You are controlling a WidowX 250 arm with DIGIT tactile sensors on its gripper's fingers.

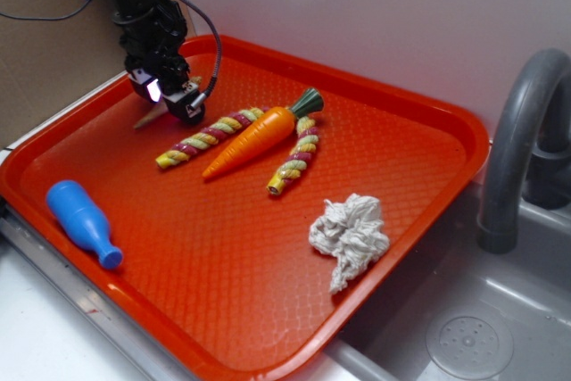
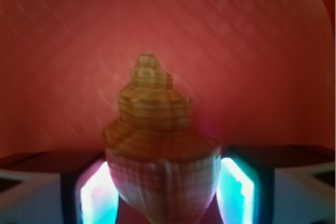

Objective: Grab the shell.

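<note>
Claw: the gripper [image 1: 169, 95] had closed around the shell [image 2: 160, 145].
Shell: at the tray's [image 1: 268, 310] far left corner.
Progress: grasp apparently made; lifting possibly left.

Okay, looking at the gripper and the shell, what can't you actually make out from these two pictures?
- Exterior: the gripper covers most of the shell; only its thin tip and a bit of its other end show.
- Wrist: the shell's lower end is cut off by the bottom edge.
- Wrist: whether the fingers touch the shell; glare hides it.
- Neither view shows whether the shell is lifted off the tray.
</note>
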